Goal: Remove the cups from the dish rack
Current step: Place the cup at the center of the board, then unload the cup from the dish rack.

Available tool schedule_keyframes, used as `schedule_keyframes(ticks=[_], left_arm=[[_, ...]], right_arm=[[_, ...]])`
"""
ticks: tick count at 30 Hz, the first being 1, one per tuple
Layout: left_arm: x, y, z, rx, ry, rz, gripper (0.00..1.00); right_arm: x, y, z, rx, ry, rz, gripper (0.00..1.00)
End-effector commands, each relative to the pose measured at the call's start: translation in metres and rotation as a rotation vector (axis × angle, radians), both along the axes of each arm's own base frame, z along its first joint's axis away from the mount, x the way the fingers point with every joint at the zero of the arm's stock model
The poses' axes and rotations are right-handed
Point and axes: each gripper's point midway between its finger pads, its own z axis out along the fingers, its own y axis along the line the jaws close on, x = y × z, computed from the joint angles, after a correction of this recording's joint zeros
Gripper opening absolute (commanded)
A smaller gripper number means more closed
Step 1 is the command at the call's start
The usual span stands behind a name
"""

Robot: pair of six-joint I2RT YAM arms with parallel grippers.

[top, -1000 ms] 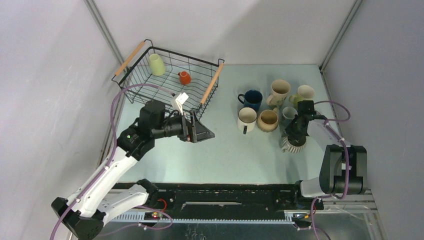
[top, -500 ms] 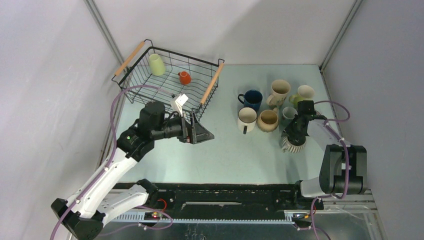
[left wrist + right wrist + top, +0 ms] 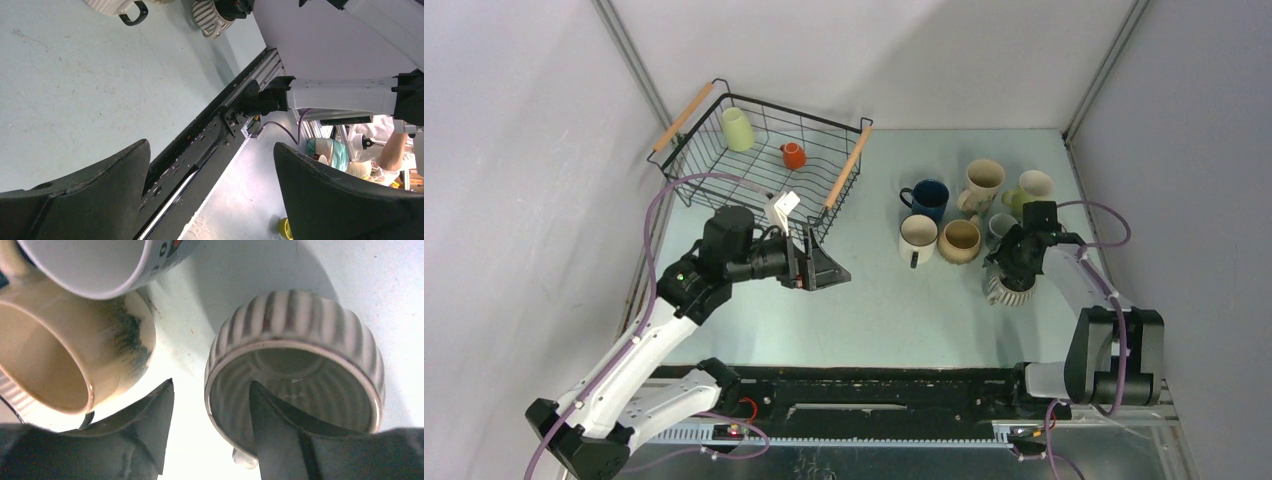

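Right gripper (image 3: pixel 210 390) apart, astride rim of striped cup (image 3: pixel 300 315), one finger inside, not clamped. Cup near right edge of surface (image 3: pixel 904 310), just beside other cups (image 3: pixel 959 240). Left gripper (image 3: pixel 211 145) wide, empty. Glazed ceramic: stiff, slick, chippable, probably light; best pinched across rim wall. Rim straddle visible only from right wrist; green cup (image 3: pixel 737 128) and orange cup (image 3: pixel 793 155) in rack (image 3: pixel 849 165) only from top.

Glossy ribbed cup (image 3: pixel 295 315) (glazed ceramic); wire rack (image 3: pixel 794 110), wooden handles (image 3: pixel 848 166)

Pale grey walls (image 3: pixel 874 50) (metal corner posts (image 3: pixel 627 50)), light teal tabletop (image 3: pixel 904 310), even light.
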Motion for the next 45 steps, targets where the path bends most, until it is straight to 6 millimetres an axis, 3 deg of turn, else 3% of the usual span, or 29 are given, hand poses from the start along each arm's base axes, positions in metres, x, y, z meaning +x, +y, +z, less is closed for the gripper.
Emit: schedule_keyframes(ticks=[1, 3, 6, 12, 16, 23, 28, 31, 36, 45], left_arm=[[0.003, 0.002, 0.004, 0.017, -0.029, 0.008, 1.0], [0.006, 0.003, 0.006, 0.027, -0.03, 0.019, 1.0], [0.01, 0.003, 0.012, 0.029, -0.035, 0.037, 1.0], [0.026, 0.0, 0.024, 0.044, -0.036, 0.08, 1.0], [0.051, 0.003, 0.034, 0.124, -0.058, 0.149, 1.0], [0.124, 0.037, 0.052, 0.288, -0.102, 0.437, 1.0], [0.184, 0.082, 0.06, 0.394, -0.139, 0.681, 1.0], [0.219, 0.12, 0.062, 0.482, -0.163, 0.855, 1.0], [0.271, 0.158, 0.054, 0.593, -0.154, 1.007, 1.0], [0.349, 0.194, 0.04, 0.673, -0.148, 1.165, 1.0]], right_arm=[[-0.006, 0.001, 0.017, -0.003, -0.03, 0.002, 0.71], [-0.009, 0.002, 0.025, -0.007, -0.046, 0.008, 0.82], [-0.015, 0.005, 0.037, -0.005, -0.076, 0.016, 0.92], [-0.029, 0.011, 0.06, 0.01, -0.129, 0.044, 0.96], [-0.038, 0.012, 0.081, -0.004, -0.176, 0.067, 0.99], [-0.042, 0.034, 0.123, 0.025, -0.3, 0.155, 1.0], [-0.037, 0.054, 0.151, -0.003, -0.357, 0.234, 1.0], [-0.032, 0.07, 0.163, 0.009, -0.387, 0.279, 1.0], [-0.027, 0.096, 0.164, 0.045, -0.387, 0.35, 1.0], [-0.023, 0.122, 0.162, 0.049, -0.353, 0.433, 1.0]])
